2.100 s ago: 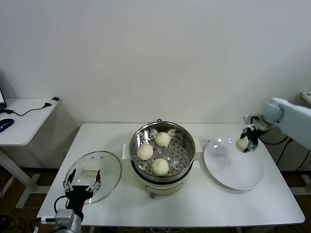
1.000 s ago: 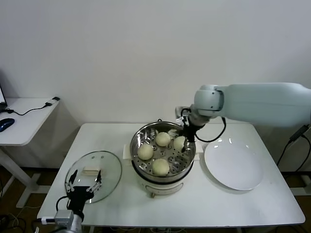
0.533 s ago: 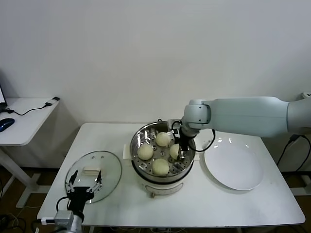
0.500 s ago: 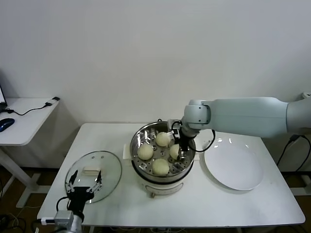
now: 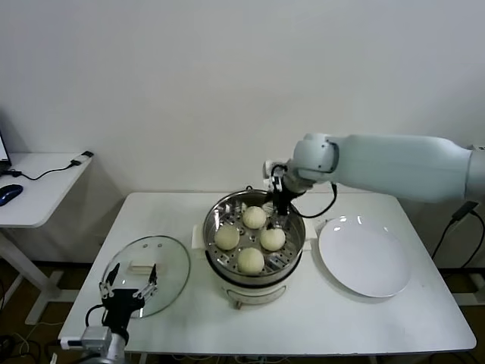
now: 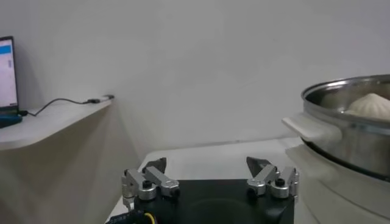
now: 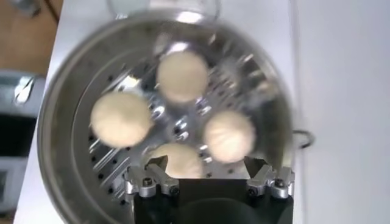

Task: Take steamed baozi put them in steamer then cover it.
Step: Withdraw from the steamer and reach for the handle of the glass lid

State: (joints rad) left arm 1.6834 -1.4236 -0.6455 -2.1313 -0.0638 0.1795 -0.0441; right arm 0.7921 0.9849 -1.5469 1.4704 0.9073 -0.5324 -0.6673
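Note:
The steel steamer (image 5: 214, 216) stands mid-table with several cream-white baozi on its perforated floor, among them one at the far side (image 5: 254, 217), one at the left (image 5: 226, 236) and one at the right (image 5: 273, 239). My right gripper (image 5: 280, 206) hovers open above the basket's far right part, holding nothing. In the right wrist view the same gripper (image 7: 206, 163) looks straight down on the baozi (image 7: 228, 135) inside the steamer (image 7: 55, 122). The glass cover (image 5: 163, 258) lies flat at the table's left. My left gripper (image 5: 127, 287) waits open at its near edge (image 6: 207, 163).
A white plate (image 5: 364, 258) lies bare right of the steamer. The steamer's side handle (image 6: 301, 125) and a baozi top (image 6: 372, 106) show in the left wrist view. A side desk with a mouse (image 5: 9, 195) stands far left.
My right gripper opened and let go of the baozi, which now rests at the basket's right. The gripper rose and drew back toward the far rim. The left arm stayed put.

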